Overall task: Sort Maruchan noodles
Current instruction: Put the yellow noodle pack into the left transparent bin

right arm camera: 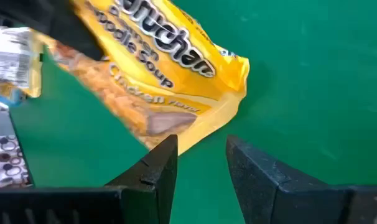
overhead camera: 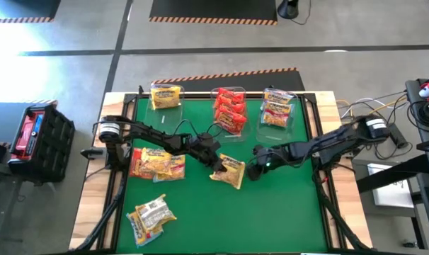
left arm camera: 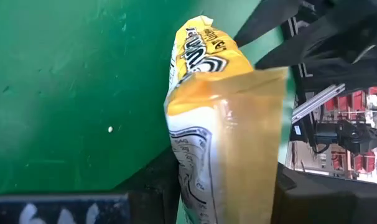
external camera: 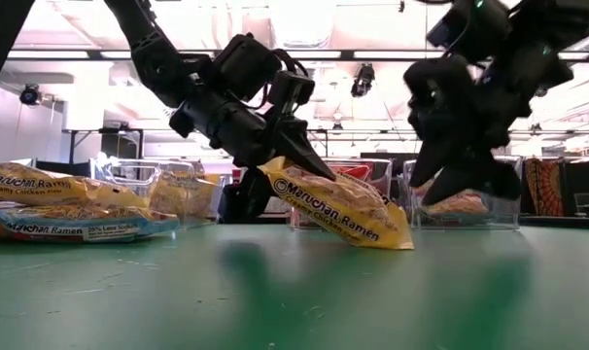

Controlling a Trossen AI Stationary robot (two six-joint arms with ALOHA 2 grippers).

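Observation:
My left gripper is shut on a yellow Maruchan chicken packet near the middle of the green mat. My right gripper hovers open just to the right of that packet; in the right wrist view the packet's edge lies just ahead of the open fingers. More packets lie flat in a loose pile at the left and near the front. Three clear bins at the far edge hold a yellow packet, red packets and pale ones. My left gripper pinches the yellow packet's raised end between its two fingers, slanting down from the table's left. The packet sits tilted, its lower end down at the mat. In the left wrist view the packet stands edgewise between the fingers.
The green mat is bare at the front right. A black frame runs along the mat's left and right sides. Cables and gear sit off the table's right; a crate stands on the floor at the left.

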